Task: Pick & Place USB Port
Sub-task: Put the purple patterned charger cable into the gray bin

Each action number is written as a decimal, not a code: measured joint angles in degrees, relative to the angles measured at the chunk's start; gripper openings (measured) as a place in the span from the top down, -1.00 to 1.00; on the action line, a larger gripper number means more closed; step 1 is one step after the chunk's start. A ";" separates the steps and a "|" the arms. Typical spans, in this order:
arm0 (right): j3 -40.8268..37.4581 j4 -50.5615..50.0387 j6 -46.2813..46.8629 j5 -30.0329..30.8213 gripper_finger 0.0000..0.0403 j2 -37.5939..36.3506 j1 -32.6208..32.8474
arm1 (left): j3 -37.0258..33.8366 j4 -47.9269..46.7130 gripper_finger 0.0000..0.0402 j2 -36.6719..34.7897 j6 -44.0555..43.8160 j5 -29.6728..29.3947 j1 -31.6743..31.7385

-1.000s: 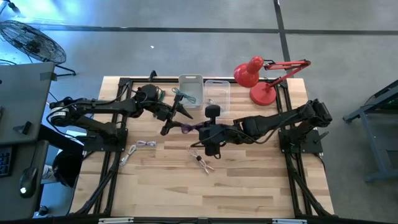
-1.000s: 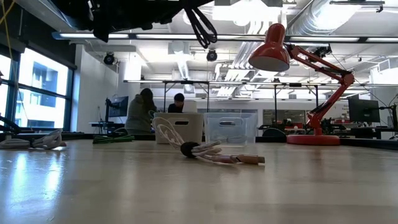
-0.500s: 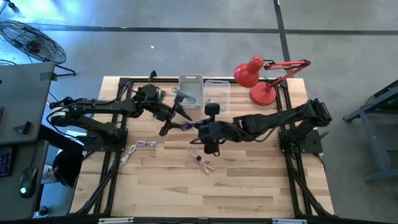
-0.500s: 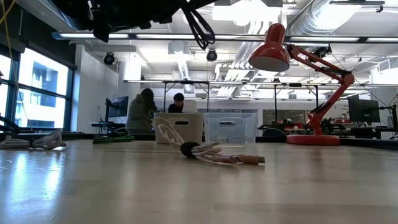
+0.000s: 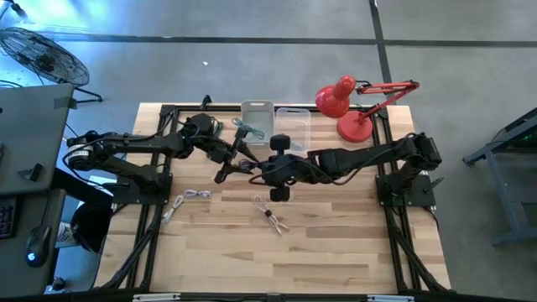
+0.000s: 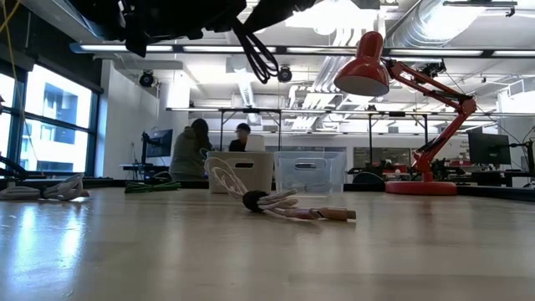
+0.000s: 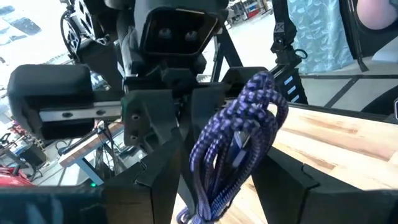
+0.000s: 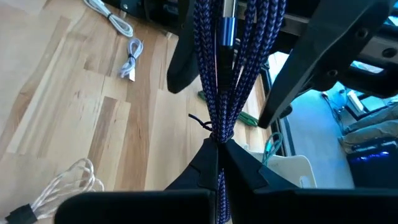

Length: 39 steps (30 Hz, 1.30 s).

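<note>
Nearest the front edge of the pale wooden slatted table (image 5: pixel 336 243) lies a loose white coiled cable with a dark tie (image 5: pixel 270 215), untouched; a second white bundled cable (image 5: pixel 186 200) rests to its left, well apart from both arms. Above the middle of the table, the task's item, a purple braided USB cable bundle (image 8: pixel 233 68), hangs in the air between the two arms. The right gripper (image 8: pixel 219 163) has its fingers pressed together, pinching the lower end of that bundle, so the loops stand up between the other arm's fingers. The left gripper (image 7: pixel 214 168) stands spread, one dark finger (image 7: pixel 155 193) on each side of the bundle; whether either pad touches the braid cannot be told. In my judgement this is a hand-over: the right arm presents the cable so the left can close on it, the left being the arm closer to the bins. Beyond the grippers, at the far edge, stand a white plastic bin (image 5: pixel 258 119) holding a green cable (image 5: pixel 243 129) and, just beside it, a clear plastic bin (image 5: pixel 293 126). A red desk lamp (image 5: pixel 352 105) occupies the far right corner. In the room behind, two seated people (image 6: pixel 194 144) work at a desk.
</note>
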 joint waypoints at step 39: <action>0.01 -4.23 0.44 1.97 0.50 -0.93 0.64 | -0.04 -26.99 0.87 -16.75 14.24 -17.06 0.00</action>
